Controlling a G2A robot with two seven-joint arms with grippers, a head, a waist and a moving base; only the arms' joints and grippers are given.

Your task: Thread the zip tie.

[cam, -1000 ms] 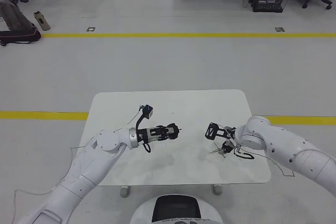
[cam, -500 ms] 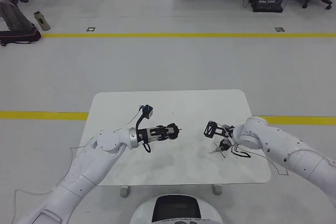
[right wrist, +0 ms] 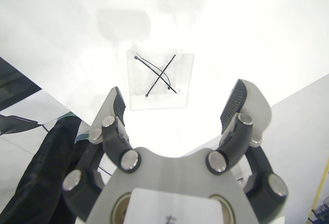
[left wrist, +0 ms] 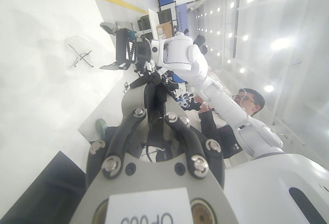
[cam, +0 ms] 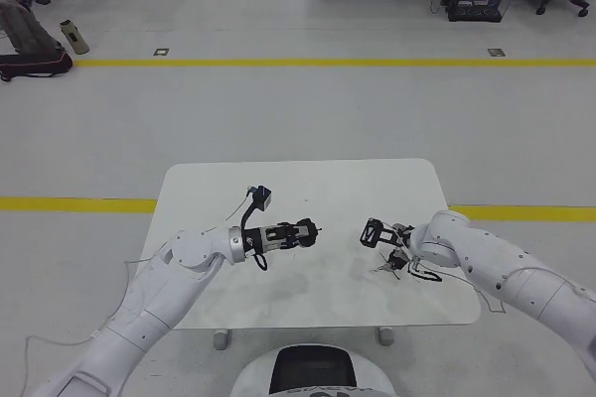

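Nearest the robot, toward its right-hand side of the white tabletop (cam: pixel 298 189), a clear tray (right wrist: pixel 186 75) lies flat with black zip ties (right wrist: pixel 160 76) inside it. The zip ties rest flat and cross one another in an X, so their long axes run corner to corner across the tray, not along its edges. One lies straight, with its small square head at the end closer to the right pincer. At least one other bows gently as it crosses the straight one. I cannot say for certain whether there are two or three in all.

A little farther out, the right pincer (cam: pixel 366 234) hangs above the tabletop beside the tray, clear of the zip ties. Its jaws are spread wide with nothing between them, and they point mostly down toward the tabletop.

Across a gap near the middle of the tabletop, the left pincer (cam: pixel 313 233) is held level above the surface and faces the right one. Its jaws are drawn together. A thin dark sliver shows at its tip, but it is too small to tell whether anything is gripped there.
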